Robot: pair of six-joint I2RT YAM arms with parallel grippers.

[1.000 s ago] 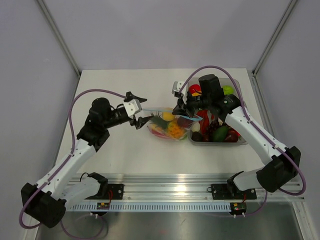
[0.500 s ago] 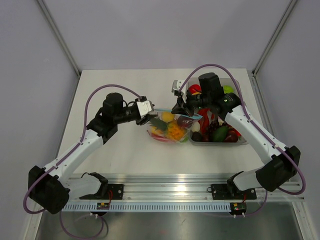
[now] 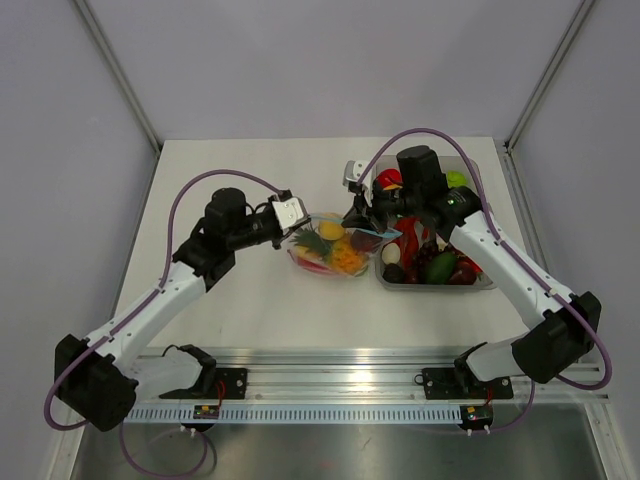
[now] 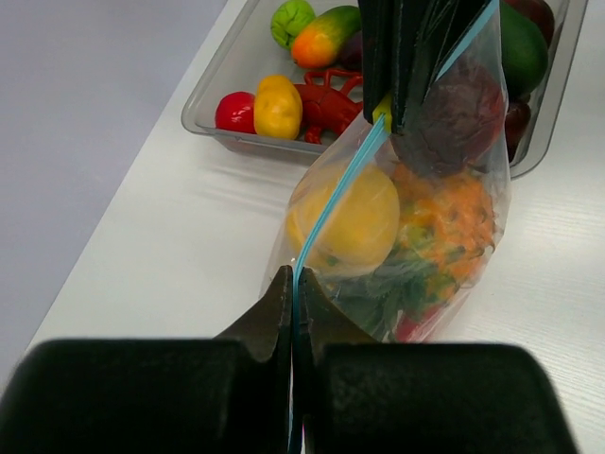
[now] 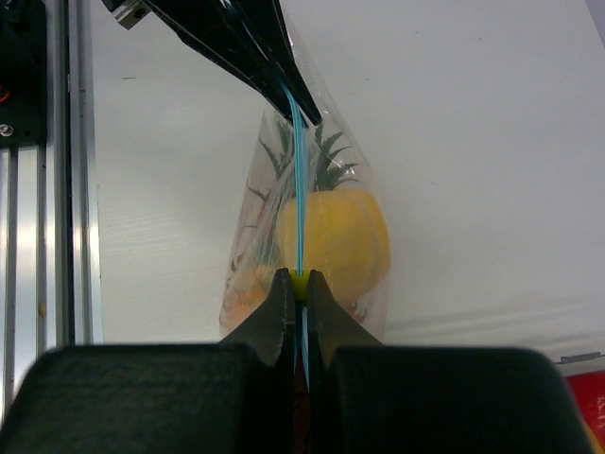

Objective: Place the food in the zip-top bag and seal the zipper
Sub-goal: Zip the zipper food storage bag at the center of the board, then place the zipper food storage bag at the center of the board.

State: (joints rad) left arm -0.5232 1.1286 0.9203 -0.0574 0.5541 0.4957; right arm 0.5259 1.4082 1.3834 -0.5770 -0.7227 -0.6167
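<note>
Fingers (image 4: pixel 272 317) L+R pinch zipper (image 4: pixel 334 202).

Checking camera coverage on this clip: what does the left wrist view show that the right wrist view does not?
Only the left wrist view shows the loose green food in the clear tub and a purple piece in the zip-top bag. Only the right wrist view shows the metal rail. Both show the blue zipper pinched at opposite ends by the left gripper and right gripper, and a yellow fruit inside.
</note>
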